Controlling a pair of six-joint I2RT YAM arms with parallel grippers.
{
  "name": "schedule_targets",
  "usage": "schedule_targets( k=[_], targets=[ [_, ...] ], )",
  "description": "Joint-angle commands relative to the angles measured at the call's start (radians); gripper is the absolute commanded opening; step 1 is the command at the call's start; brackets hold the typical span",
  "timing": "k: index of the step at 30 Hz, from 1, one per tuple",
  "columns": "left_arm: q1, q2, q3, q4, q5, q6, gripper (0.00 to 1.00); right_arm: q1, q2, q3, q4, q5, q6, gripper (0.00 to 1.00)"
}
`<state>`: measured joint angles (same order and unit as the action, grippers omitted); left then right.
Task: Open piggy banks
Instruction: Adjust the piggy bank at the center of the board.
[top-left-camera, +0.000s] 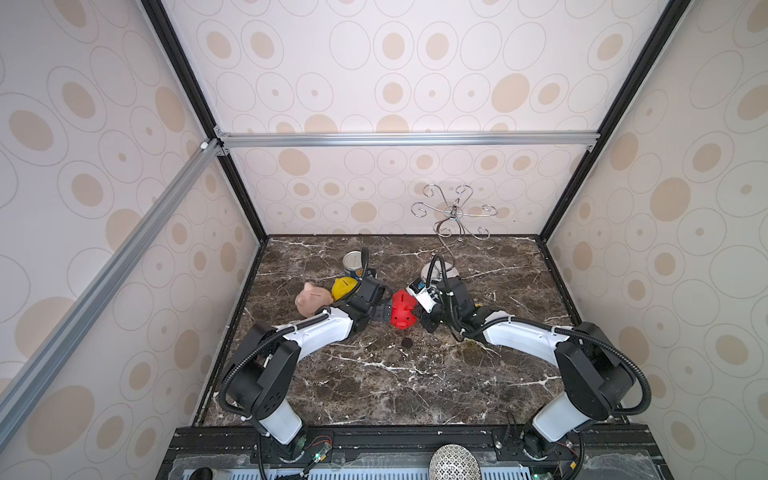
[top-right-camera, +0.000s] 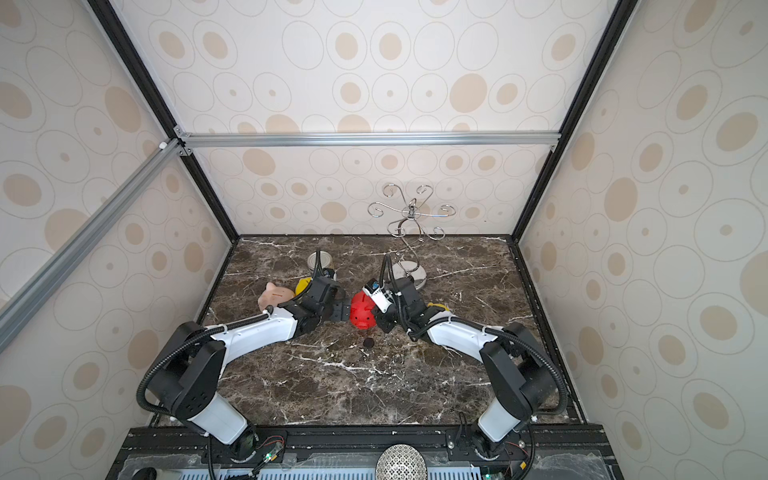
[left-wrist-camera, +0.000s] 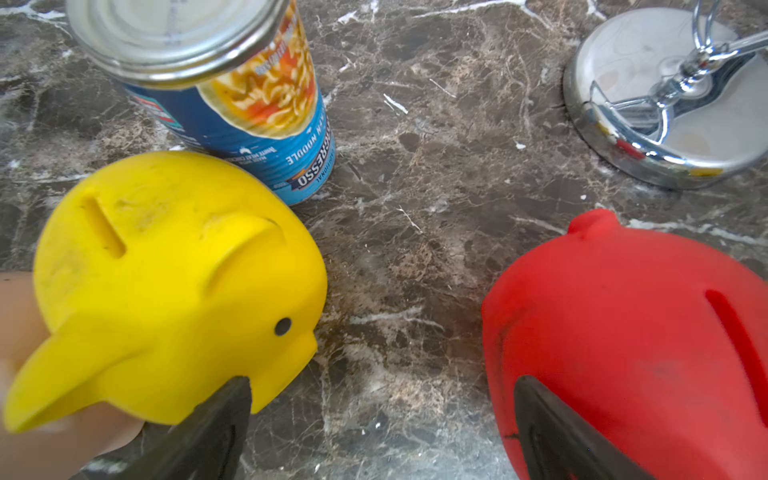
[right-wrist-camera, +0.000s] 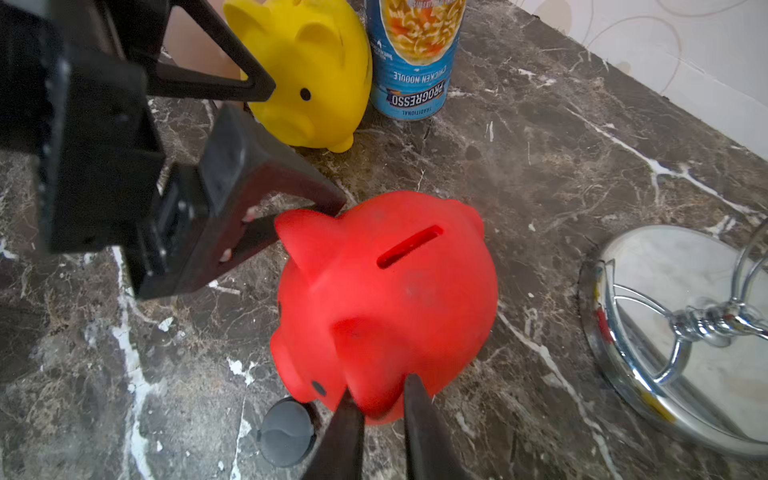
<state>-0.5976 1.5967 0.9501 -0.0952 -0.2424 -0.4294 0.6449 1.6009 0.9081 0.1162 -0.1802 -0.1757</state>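
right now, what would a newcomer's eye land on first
The red piggy bank sits mid-table between the left end effector and right end effector. A loose black plug lies on the marble table just on its near side. Behind, a curly chrome stand rises near the back wall.

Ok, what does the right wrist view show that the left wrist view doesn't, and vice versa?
Only the right wrist: the face of the red piggy bank, and a loose black plug lying beside its head. Only the left wrist: the lid of the Progresso soup can. Both: the red piggy bank, the yellow piggy bank, the can's label and the chrome stand base.
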Motion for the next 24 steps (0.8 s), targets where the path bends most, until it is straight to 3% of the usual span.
schedule_targets(
  k=[1,9,18,24],
  targets=[
    [-0.005,-0.08,0.007,-0.013,0.017,-0.012,0.98,0.016,-0.024,0.011,-0.019,0.027,0.002,0.26],
    [-0.005,-0.225,-0.04,0.038,0.135,-0.003,0.99,0.023,-0.095,0.012,-0.117,0.133,0.06,0.36],
    [-0.005,-0.408,-0.134,0.102,0.23,-0.019,1.0,0.024,-0.145,0.001,-0.172,0.246,0.192,0.57],
    [-0.006,-0.54,-0.256,0.201,0.257,-0.07,1.0,0.028,-0.153,0.052,-0.361,0.288,0.295,0.63]
  ],
)
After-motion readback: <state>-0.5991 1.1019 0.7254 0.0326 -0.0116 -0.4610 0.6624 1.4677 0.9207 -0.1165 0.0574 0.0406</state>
